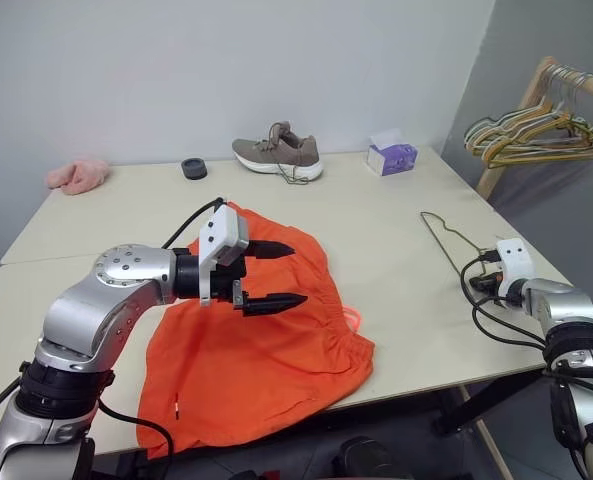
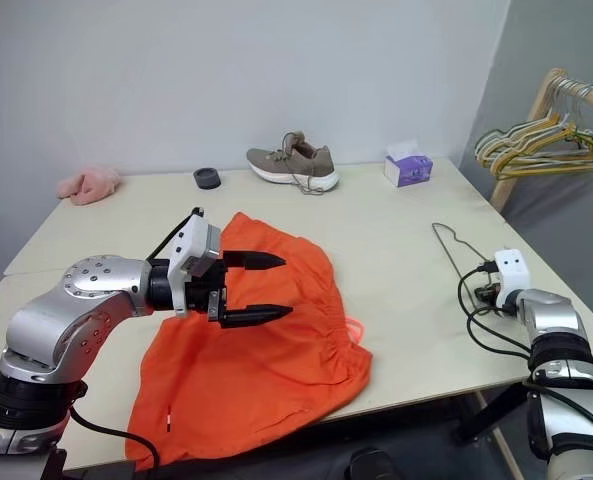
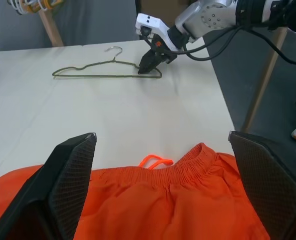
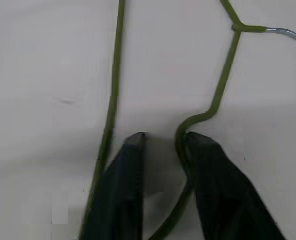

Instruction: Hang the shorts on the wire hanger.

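2 grippers show: the left gripper [image 1: 269, 275] hovers over the shorts [image 1: 266, 350] with fingers spread wide, while the right gripper [image 3: 148, 66] presses down at one end of the wire hanger [image 3: 95, 70] lying on the table [image 1: 396, 230], fingers narrowed around a wire bend, not fully together
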Available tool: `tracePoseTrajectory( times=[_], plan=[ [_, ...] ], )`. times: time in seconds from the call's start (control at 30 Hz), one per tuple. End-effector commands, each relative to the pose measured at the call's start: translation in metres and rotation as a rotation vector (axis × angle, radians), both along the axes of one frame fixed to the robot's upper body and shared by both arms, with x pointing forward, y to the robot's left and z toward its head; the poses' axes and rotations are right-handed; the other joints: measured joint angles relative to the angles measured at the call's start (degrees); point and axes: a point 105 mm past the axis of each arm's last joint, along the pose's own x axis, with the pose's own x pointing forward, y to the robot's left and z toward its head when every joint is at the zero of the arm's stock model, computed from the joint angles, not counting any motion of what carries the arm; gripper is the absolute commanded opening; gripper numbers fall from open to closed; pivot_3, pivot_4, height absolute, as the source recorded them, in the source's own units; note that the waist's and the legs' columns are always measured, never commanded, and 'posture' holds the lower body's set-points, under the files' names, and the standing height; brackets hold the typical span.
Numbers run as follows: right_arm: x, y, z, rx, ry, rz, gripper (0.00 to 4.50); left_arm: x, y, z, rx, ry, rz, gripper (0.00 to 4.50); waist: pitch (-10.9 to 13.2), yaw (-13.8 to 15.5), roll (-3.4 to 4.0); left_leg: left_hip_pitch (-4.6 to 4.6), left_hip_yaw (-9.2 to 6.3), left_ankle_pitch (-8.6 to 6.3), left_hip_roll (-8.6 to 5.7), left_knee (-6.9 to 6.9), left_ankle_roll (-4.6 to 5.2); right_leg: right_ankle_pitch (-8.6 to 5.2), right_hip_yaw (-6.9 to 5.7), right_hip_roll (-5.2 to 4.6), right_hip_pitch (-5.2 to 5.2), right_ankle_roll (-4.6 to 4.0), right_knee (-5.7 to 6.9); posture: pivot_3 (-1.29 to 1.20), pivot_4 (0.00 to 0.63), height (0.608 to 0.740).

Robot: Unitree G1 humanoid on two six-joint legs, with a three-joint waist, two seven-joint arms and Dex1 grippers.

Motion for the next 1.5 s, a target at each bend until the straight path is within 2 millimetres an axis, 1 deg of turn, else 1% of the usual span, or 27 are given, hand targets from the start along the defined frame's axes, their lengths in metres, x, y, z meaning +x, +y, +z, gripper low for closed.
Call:
tracePoseTrajectory(
  times=[0.03, 0.07, 0.17, 0.23, 0.27, 0.33, 0.4, 0.5, 0.53, 0.57, 0.6, 0.7, 0.73, 0.8, 0.9, 0.97, 1.03, 1.17, 1.27, 1.37, 1.5],
  plan=[
    [-0.02, -0.012, -0.028, -0.037, 0.126, -0.043, 0.18, -0.002, -0.001, 0.009, -0.001, -0.06, -0.003, 4.5, -0.1, 0.34, -0.18, 0.13, -0.01, -0.02, 0.0, 0.0, 0.04, 0.0, 0.0, -0.03, 0.17, 0.0, -0.08, -0.21, 0.0, 0.74],
    [-0.02, -0.012, -0.028, -0.047, 0.123, -0.035, 0.04, -0.002, 0.0, 0.009, -0.001, -0.06, 0.0, 4.5, -0.15, 0.55, -0.25, 0.27, -0.03, -0.04, 0.01, -0.01, 0.07, -0.01, -0.01, -0.04, 0.35, -0.01, -0.18, -0.21, 0.0, 0.74],
    [-0.017, -0.012, -0.026, -0.069, 0.109, -0.015, 0.04, -0.001, 0.001, 0.009, -0.001, -0.059, 0.011, 4.5, -0.26, 0.87, -0.4, 0.37, -0.05, -0.07, 0.01, -0.01, 0.1, -0.01, 0.01, -0.04, 0.48, -0.01, -0.26, -0.21, 0.0, 0.74],
    [-0.012, -0.01, -0.019, -0.116, 0.073, 0.044, 0.04, 0.001, 0.005, 0.008, -0.003, -0.052, 0.029, 4.5, -0.26, 0.98, -0.4, 0.37, -0.05, -0.07, 0.0, -0.01, 0.1, -0.01, 0.03, -0.04, 0.49, -0.01, -0.26, -0.21, 0.0, 0.74],
    [-0.008, -0.008, -0.015, -0.141, 0.05, 0.076, 0.04, 0.003, 0.007, 0.008, -0.006, -0.051, 0.044, 4.5, -0.25, 0.99, -0.4, 0.37, -0.05, -0.07, 0.0, 0.0, 0.1, -0.01, 0.05, -0.04, 0.49, -0.01, -0.26, -0.22, 0.0, 0.74],
    [0.003, -0.001, 0.002, -0.235, -0.037, 0.191, 0.04, 0.012, 0.015, 0.01, -0.023, -0.055, 0.11, 4.5, -0.21, 1.01, -0.34, 0.36, -0.05, -0.07, 0.0, -0.01, 0.1, -0.01, 0.05, -0.04, 0.48, -0.01, -0.26, -0.22, 0.0, 0.74],
    [0.011, 0.01, 0.019, -0.32, -0.123, 0.31, 0.04, 0.023, 0.025, 0.011, -0.022, -0.077, 0.184, 4.5, -0.05, 1.01, -0.09, 0.33, -0.04, -0.07, 0.0, -0.02, 0.1, -0.01, 0.06, -0.04, 0.44, 0.0, -0.25, -0.22, 0.0, 0.74],
    [0.019, 0.033, 0.046, -0.408, -0.251, 0.482, 0.04, 0.038, 0.044, 0.014, -0.021, -0.101, 0.284, 4.5, 0.39, 0.5, 0.55, 0.3, 0.01, -0.07, -0.02, -0.07, 0.1, -0.01, 0.11, -0.03, 0.35, 0.01, -0.23, -0.23, 0.0, 0.74],
    [0.021, 0.042, 0.056, -0.453, -0.298, 0.548, 0.04, 0.043, 0.052, 0.017, -0.025, -0.11, 0.322, 4.5, 0.5, 0.33, 0.7, 0.27, 0.03, -0.07, -0.02, -0.09, 0.1, -0.02, 0.13, -0.03, 0.29, 0.02, -0.21, -0.23, 0.0, 0.74],
    [0.021, 0.054, 0.068, -0.527, -0.353, 0.65, 0.04, 0.049, 0.062, 0.021, -0.033, -0.114, 0.365, 4.5, 0.58, 0.14, 0.81, 0.2, 0.03, -0.07, -0.04, -0.1, 0.1, -0.03, 0.12, -0.03, 0.22, 0.04, -0.17, -0.23, 0.0, 0.74],
    [0.02, 0.063, 0.075, -0.579, -0.387, 0.723, 0.04, 0.053, 0.068, 0.023, -0.04, -0.115, 0.393, 4.5, 0.64, 0.05, 0.92, 0.13, 0.04, -0.07, -0.04, -0.11, 0.09, -0.06, 0.13, -0.03, 0.1, 0.08, -0.1, -0.23, 0.0, 0.74],
    [0.014, 0.087, 0.087, -0.679, -0.468, 0.895, 0.04, 0.06, 0.081, 0.029, -0.075, -0.089, 0.443, 4.5, 0.62, -0.1, 1.02, -0.6, -0.02, -0.04, -0.01, -0.06, 0.07, -0.08, 0.09, -0.03, -0.7, 0.16, 0.15, -0.23, 0.0, 0.74],
    [0.011, 0.098, 0.092, -0.716, -0.506, 0.971, 0.04, 0.061, 0.085, 0.03, -0.092, -0.062, 0.451, 4.5, 0.62, -0.1, 1.01, -0.71, -0.06, -0.04, 0.0, -0.06, 0.07, -0.08, 0.04, -0.03, -0.77, 0.17, 0.15, -0.23, 0.0, 0.74],
    [0.004, 0.126, 0.104, -0.819, -0.612, 1.148, 0.04, 0.061, 0.094, 0.027, -0.108, 0.015, 0.458, 4.5, 0.63, -0.14, 1.02, -0.72, -0.05, -0.05, 0.0, -0.08, 0.07, -0.08, 0.05, -0.04, -0.78, 0.18, 0.14, -0.23, 0.0, 0.74],
    [-0.007, 0.152, 0.112, -0.921, -0.724, 1.331, 0.04, 0.06, 0.101, 0.021, -0.109, 0.108, 0.458, 4.5, 0.68, -0.38, 1.1, -0.75, -0.01, -0.06, -0.02, -0.12, 0.06, -0.12, 0.05, -0.07, -0.88, 0.24, 0.15, -0.23, 0.0, 0.74],
    [-0.013, 0.165, 0.117, -0.95, -0.792, 1.411, 0.04, 0.058, 0.102, 0.016, -0.098, 0.155, 0.452, 4.5, 0.69, -0.35, 1.09, -0.79, -0.02, -0.06, -0.02, -0.12, 0.06, -0.13, 0.04, -0.08, -0.92, 0.26, 0.16, -0.23, 0.0, 0.74],
    [-0.019, 0.179, 0.123, -0.969, -0.864, 1.477, 0.04, 0.054, 0.1, 0.006, -0.06, 0.202, 0.426, 4.5, 0.71, -0.27, 1.06, -0.8, -0.05, -0.06, -0.02, -0.12, 0.06, -0.13, 0.04, -0.09, -0.91, 0.25, 0.15, -0.23, 0.0, 0.74],
    [-0.028, 0.201, 0.134, -0.965, -0.972, 1.56, 0.04, 0.04, 0.089, -0.012, 0.004, 0.282, 0.329, 4.5, 0.71, -0.21, 1.06, -0.79, -0.11, -0.06, -0.03, -0.11, 0.06, -0.11, 0.0, -0.13, -0.88, 0.22, 0.19, -0.23, 0.0, 0.74],
    [-0.032, 0.212, 0.14, -0.956, -1.015, 1.598, 0.04, 0.028, 0.077, -0.021, 0.033, 0.327, 0.245, 4.5, 0.71, -0.27, 1.06, -0.78, -0.12, -0.06, -0.03, -0.1, 0.06, 0.01, 0.0, -0.13, -0.87, 0.01, 0.22, -0.24, 0.0, 0.74],
    [-0.035, 0.219, 0.143, -0.948, -1.036, 1.623, 0.04, 0.016, 0.067, -0.028, 0.049, 0.366, 0.17, 4.5, 0.71, -0.26, 1.07, -0.77, -0.12, -0.06, -0.02, -0.09, 0.06, 0.02, 0.0, -0.13, -0.88, -0.01, 0.25, -0.24, 0.0, 0.74],
    [-0.037, 0.224, 0.146, -0.93, -1.052, 1.63, 0.04, 0.008, 0.059, -0.035, 0.064, 0.389, 0.116, 4.5, 0.71, -0.26, 1.07, -0.77, -0.15, -0.06, -0.02, -0.08, 0.06, 0.03, -0.01, -0.13, -0.87, -0.02, 0.25, -0.24, 0.0, 0.74]
  ],
)
